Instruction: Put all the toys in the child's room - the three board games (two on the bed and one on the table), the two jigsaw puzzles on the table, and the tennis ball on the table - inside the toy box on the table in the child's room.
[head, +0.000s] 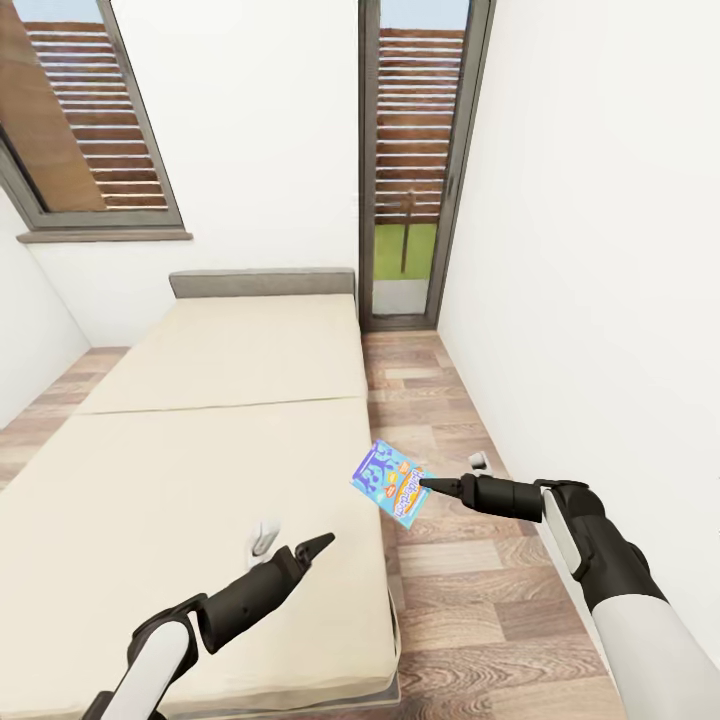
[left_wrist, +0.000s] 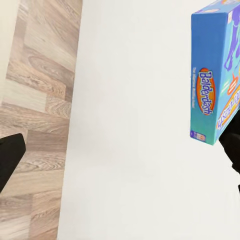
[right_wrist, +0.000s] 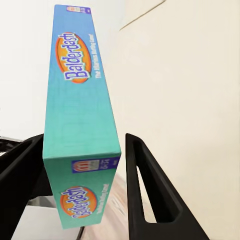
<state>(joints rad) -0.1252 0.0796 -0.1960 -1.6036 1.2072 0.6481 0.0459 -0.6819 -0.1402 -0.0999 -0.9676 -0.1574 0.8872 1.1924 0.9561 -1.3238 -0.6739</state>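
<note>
The right gripper (head: 428, 485) has its jaws clenched on one blue board game (head: 391, 484). The box says Balderdash on its side. It hangs in the air over the wooden floor (head: 470, 590), just off the right edge of the bed (head: 200, 450). In the right wrist view the box (right_wrist: 80, 125) sits between the two black fingers (right_wrist: 142, 185); one side is pressed tight, and there may be a small gap on the other. The robot likely holds it by one end so it can carry it away to the toy box.

The left gripper (head: 305, 550) hangs over the bed near its right edge. It holds nothing. I cannot tell if its jaws are apart or closed.

I count one game box. The mattress looks bare, with no other game on it. I count two arms, one bed, one window (head: 90, 110) and one glass door (head: 420, 160).
</note>
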